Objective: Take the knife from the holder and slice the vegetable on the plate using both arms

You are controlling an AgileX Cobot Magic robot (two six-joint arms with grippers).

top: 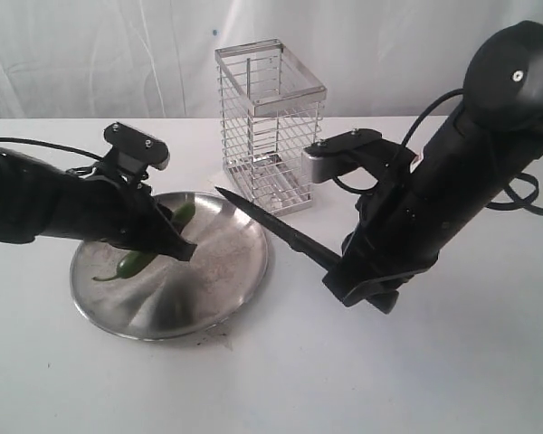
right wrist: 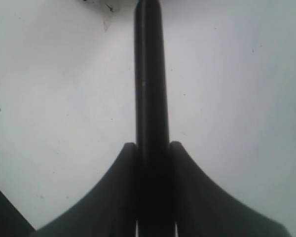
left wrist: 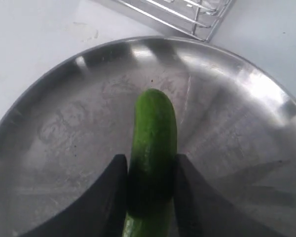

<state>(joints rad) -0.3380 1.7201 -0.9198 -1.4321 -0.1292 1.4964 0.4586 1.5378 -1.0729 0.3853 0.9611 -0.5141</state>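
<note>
The left gripper clamps the pepper on the plate, and the right gripper, clenched on the knife, holds its blade over the plate's rim, crosswise to the pepper.

plate: on surface, left of centre | vegetable: on plate, between left pincer fingers | holder: upright, behind plate, to its right | knife: in right pincer, tip seemingly over plate's right rim
</note>
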